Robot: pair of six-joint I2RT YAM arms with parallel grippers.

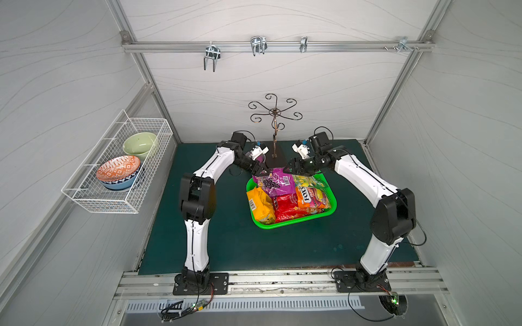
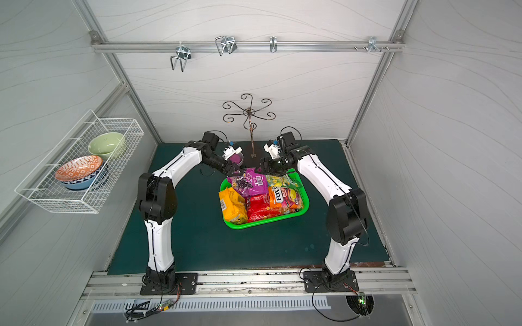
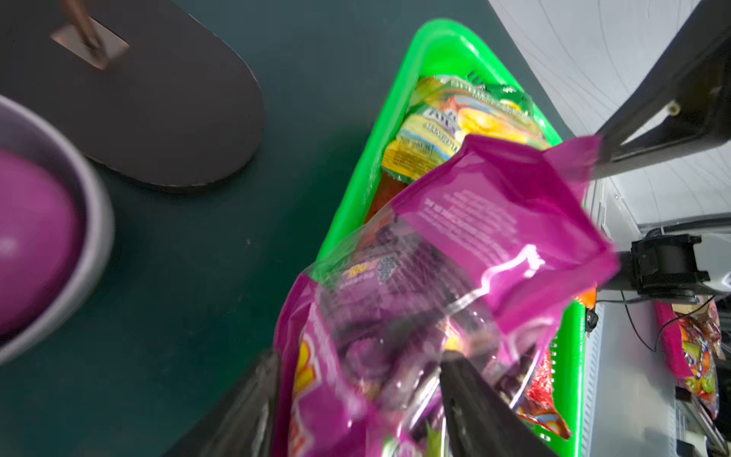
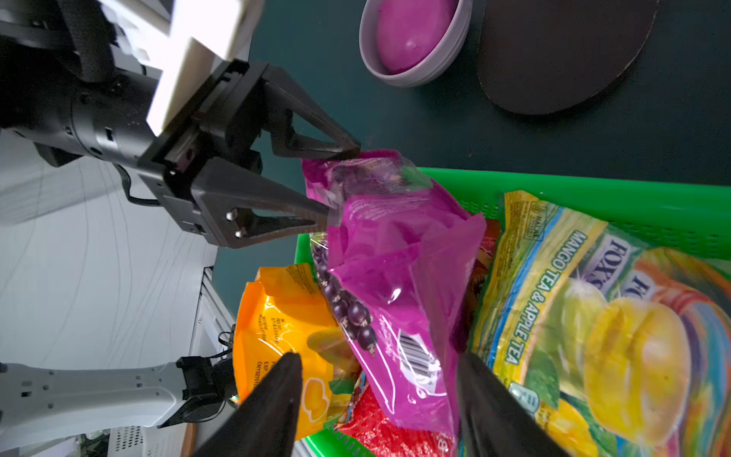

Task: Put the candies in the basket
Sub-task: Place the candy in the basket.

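The purple bag (image 1: 275,182) lies on the other candy bags (image 1: 288,207) in the green basket (image 1: 293,223), in the middle of both top views. The left gripper (image 1: 260,169) and right gripper (image 1: 292,167) are partly open at its upper end. They hold nothing.

The basket (image 1: 331,207) is bright green, its sides dotted with fine perforations. Inside it, the purple bag (image 1: 275,183) is glossy magenta with dark berries, a white barcode patch and a clear window. The yellow bag (image 1: 260,206) is orange-yellow with a white barcode. The red bag (image 1: 285,210) is deep red. The orange bag (image 1: 309,197) bears dark letters on a white label. The green bag (image 4: 573,316) mixes green and yellow, with blue lettering. The table mat (image 1: 226,242) is dark teal. Near its far edge, a grey bowl (image 4: 451,51) holds a magenta ball (image 4: 411,35). The rack (image 1: 113,201) is white wire. It holds a pale green bowl (image 1: 139,144) and a patterned bowl (image 1: 118,169) in orange-and-white geometric print, which sits over a blue bowl (image 1: 121,185).
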